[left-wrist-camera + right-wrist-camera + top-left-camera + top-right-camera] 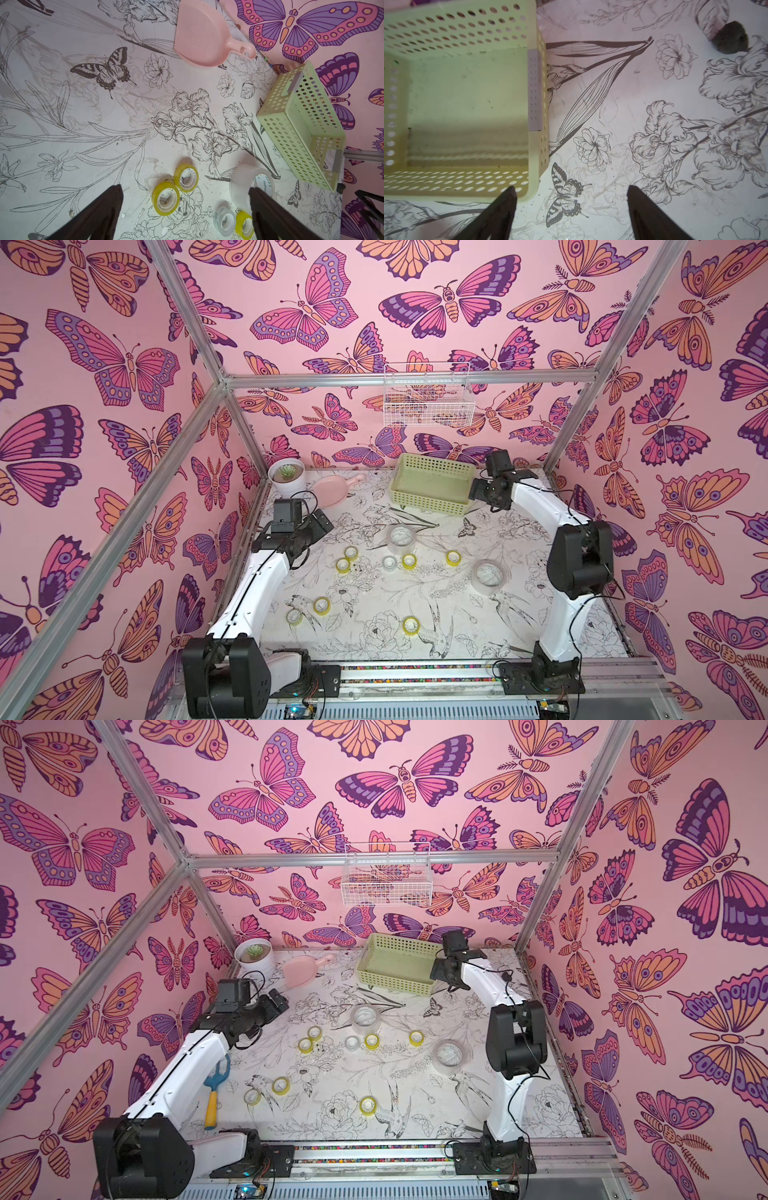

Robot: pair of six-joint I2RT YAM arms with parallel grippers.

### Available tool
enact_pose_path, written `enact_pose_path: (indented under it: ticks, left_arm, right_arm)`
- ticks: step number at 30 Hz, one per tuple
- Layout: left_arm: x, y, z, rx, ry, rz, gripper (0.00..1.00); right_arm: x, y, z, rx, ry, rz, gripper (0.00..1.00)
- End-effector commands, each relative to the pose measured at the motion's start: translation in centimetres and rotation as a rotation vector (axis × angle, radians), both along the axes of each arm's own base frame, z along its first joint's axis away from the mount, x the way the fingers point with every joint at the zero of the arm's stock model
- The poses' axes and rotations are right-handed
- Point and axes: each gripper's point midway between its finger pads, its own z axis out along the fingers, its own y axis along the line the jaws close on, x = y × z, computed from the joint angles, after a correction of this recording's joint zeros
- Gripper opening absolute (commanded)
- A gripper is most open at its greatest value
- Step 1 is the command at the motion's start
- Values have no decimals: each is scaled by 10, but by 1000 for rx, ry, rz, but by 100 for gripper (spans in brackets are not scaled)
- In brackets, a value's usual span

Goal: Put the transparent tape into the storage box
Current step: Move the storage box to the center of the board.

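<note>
1. Box (430, 485): pale yellow-green plastic, rectangular, walls punched with rows of round holes, floor smooth and solid; at the far side of the table (370, 593), near the back wall.
2. Wide clear roll (401, 538): glossy see-through ring around a white printed core, on the table in front of the box, apart from it.
3. Second wide clear roll (488, 574): same look, nearer the right arm, also on the table, outside the box.
4. Small clear roll (389, 563): thin ring with a white hub, just beside one of the yellow rolls (409, 561); more such small translucent yellow rings scattered over the table.
5. Left gripper (185, 191): dark tapered fingers spread wide, grasping nothing, held above the table's left side.
6. Right gripper (571, 189): fingers apart, grasping nothing, just beside the box's right end.
7. Table top: matte white sheet printed with black line-drawn flowers, birds and butterflies.
8. Pink plastic dustpan (330, 490) and round white pot (286, 475) with a succulent at far left; white wire basket (428, 400) hung on the back wall; trowel (216, 1094), blue head and yellow handle, beside the left arm.
</note>
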Motion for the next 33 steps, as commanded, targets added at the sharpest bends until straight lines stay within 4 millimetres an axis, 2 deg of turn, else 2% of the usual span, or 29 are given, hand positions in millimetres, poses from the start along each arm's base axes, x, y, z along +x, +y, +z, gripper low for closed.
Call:
enact_pose_path:
  ticks: [1, 6, 13, 17, 19, 22, 23, 26, 29, 33]
  left_arm:
    - [-15, -4, -11, -29, 87, -12, 100]
    - [-23, 4, -12, 49, 101, 11, 100]
    - [-27, -10, -12, 68, 119, -67, 100]
    - [-25, -16, -11, 67, 117, -93, 100]
    - [-23, -20, -10, 66, 114, -113, 100]
    - [-21, -25, -4, 70, 98, -139, 100]
    - [-19, -25, -11, 73, 123, -141, 100]
    - [-16, -29, -15, 72, 135, -153, 100]
    - [-14, -31, -16, 73, 139, -158, 100]
    - [-12, -33, -16, 75, 141, -164, 100]
  right_arm:
    - [-4, 2, -15, -49, 90, 4, 78]
    - [12, 15, -37, -51, 139, 22, 69]
    - [20, 28, -51, -66, 157, 63, 61]
    - [15, 34, -53, -78, 165, 96, 44]
    - [10, 37, -54, -103, 169, 124, 36]
    - [-1, 40, -50, -139, 176, 158, 33]
    - [-5, 40, -49, -150, 176, 165, 30]
    - [-22, 43, -45, -166, 179, 193, 23]
    - [-42, 49, -45, -170, 184, 228, 23]
    - [-71, 56, -44, -188, 204, 290, 15]
